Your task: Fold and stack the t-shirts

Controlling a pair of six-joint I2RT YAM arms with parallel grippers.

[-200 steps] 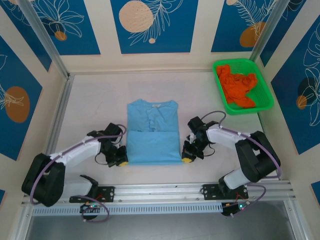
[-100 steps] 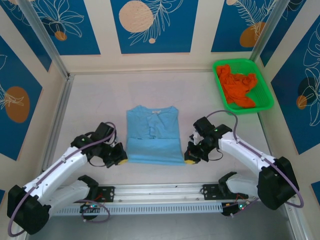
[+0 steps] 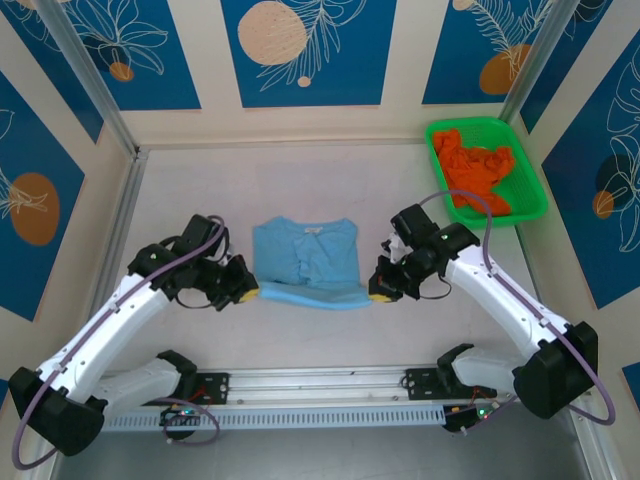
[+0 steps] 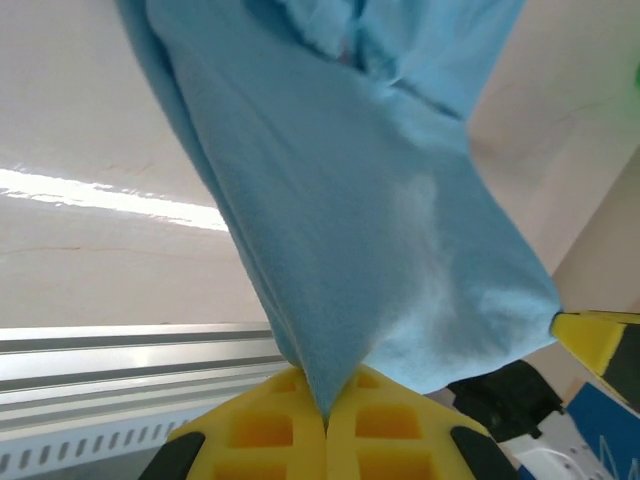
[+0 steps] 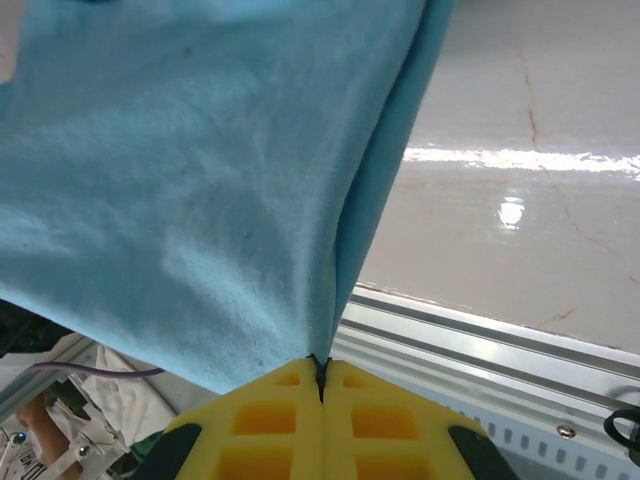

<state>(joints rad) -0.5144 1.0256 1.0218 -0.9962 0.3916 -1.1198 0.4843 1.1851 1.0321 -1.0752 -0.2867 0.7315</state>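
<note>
Cloth of the light blue t-shirt point(image 3: 305, 255) stretches between the two claws. The left claw point(image 3: 243, 293) is clamped tight on its near left corner and the right claw point(image 3: 378, 292) on its near right corner, with that near edge seemingly raised off the surface point(image 3: 200, 200). Well beyond the right claw, the orange t-shirt point(image 3: 477, 177) lies crumpled in the green mesh basket point(image 3: 495, 220).

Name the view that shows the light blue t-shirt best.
Top external: the whole light blue t-shirt shows, held at its near edge. The wrist views give close-ups of its corners pinched by the left gripper and the right gripper.
</note>
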